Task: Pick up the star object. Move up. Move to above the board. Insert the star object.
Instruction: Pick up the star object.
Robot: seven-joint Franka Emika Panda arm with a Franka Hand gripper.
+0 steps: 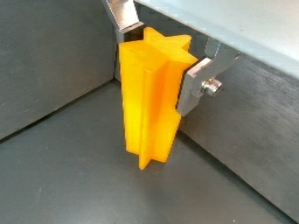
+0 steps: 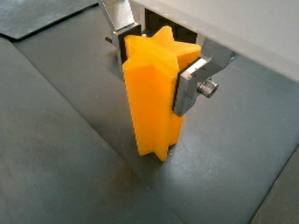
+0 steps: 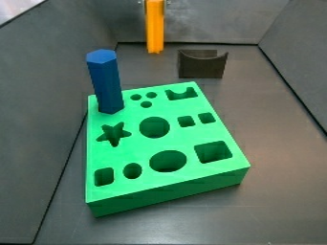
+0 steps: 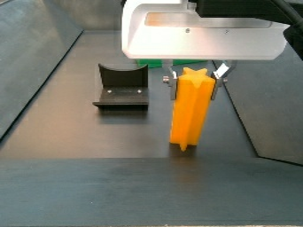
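Observation:
The star object (image 1: 149,96) is a tall orange star-section peg, standing upright between my gripper's (image 1: 160,61) flat silver fingers, which close on its upper part in both wrist views (image 2: 152,96). In a side view the peg (image 4: 192,111) hangs under the gripper (image 4: 192,73) with its foot at or just above the dark floor; I cannot tell which. It stands at the back of the floor (image 3: 155,29), behind the board (image 3: 166,196). The board is a bright green square block with star, round and square holes.
A shorter dark-blue hexagonal peg (image 3: 105,81) stands upright in the board's back left corner. A small dark grey block with a curved notch (image 3: 201,63) sits behind the board, beside the orange peg, and also shows in a side view (image 4: 122,86). Grey walls enclose the floor.

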